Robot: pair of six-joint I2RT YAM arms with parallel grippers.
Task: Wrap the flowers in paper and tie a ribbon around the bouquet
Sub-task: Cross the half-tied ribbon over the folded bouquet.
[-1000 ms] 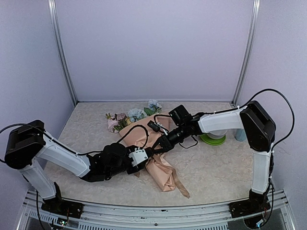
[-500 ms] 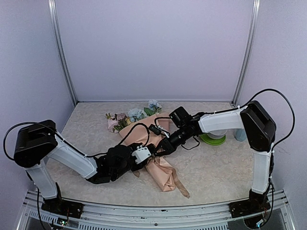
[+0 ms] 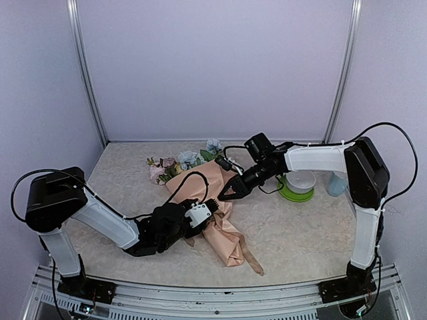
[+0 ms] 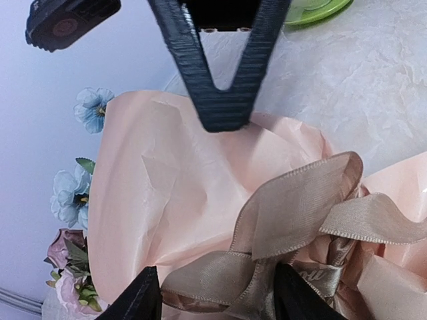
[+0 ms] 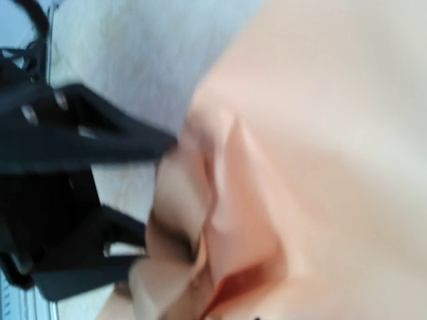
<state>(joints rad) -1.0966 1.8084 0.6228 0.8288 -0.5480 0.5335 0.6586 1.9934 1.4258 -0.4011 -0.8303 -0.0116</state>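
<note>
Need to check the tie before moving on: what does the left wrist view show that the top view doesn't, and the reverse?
Left wrist only: the ribbon knotted in loops on the paper, straddled by the left gripper.
Top only: the bouquet down to its pointed tail, a white bowl and a pale blue cup.
Both: paper, flowers, green plate and both grippers.
</note>
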